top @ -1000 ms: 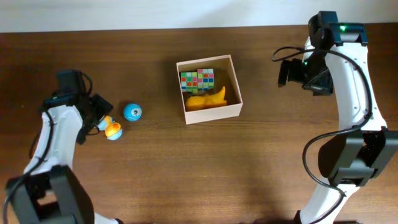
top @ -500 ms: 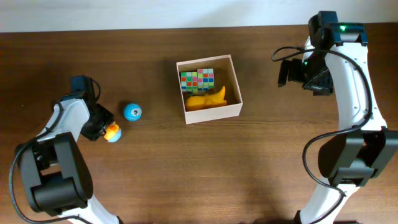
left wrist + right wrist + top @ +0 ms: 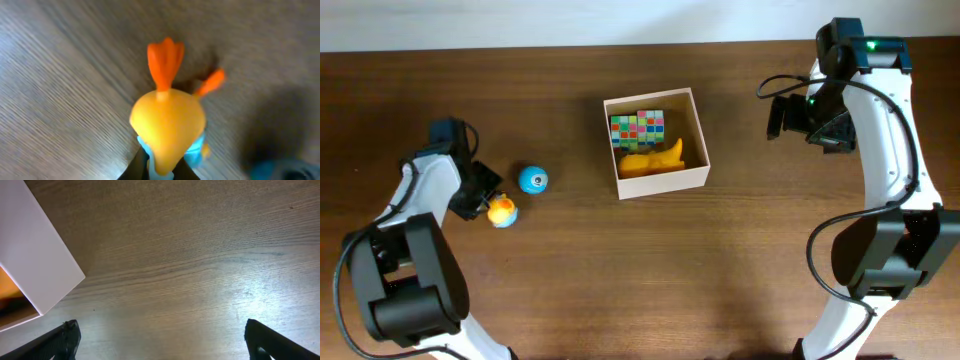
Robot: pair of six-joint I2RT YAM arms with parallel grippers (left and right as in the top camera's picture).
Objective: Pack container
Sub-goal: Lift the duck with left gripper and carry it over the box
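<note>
1. My left gripper (image 3: 486,201) is closed on a small duck toy (image 3: 501,211) at the left side of the dark wooden surface (image 3: 720,280). In the left wrist view its dark fingertips (image 3: 142,167) pinch the toy's blue lower part from both sides.
2. The duck toy (image 3: 167,125) shows a yellow body and orange feet. I cannot tell whether it rests on the wood or sits just above it.
3. A blue ball (image 3: 531,179) lies near the toy, up and to its right, apart from it and untouched by the gripper.
4. The container (image 3: 665,181), a small square box with cream-white walls, sits near the middle of the surface, well apart from the duck toy and right of the ball.
5. Inside the container, a multicoloured cube (image 3: 637,128) fills the far left part, and a yellow-orange toy (image 3: 655,158) lies just in front of it.
6. My right gripper (image 3: 162,340) stands wide open and holds nothing, with bare wood showing between its fingers.
7. From above, the right gripper (image 3: 785,117) is to the right of the container. One white corner of that container (image 3: 35,255) shows at the left edge of the right wrist view.
</note>
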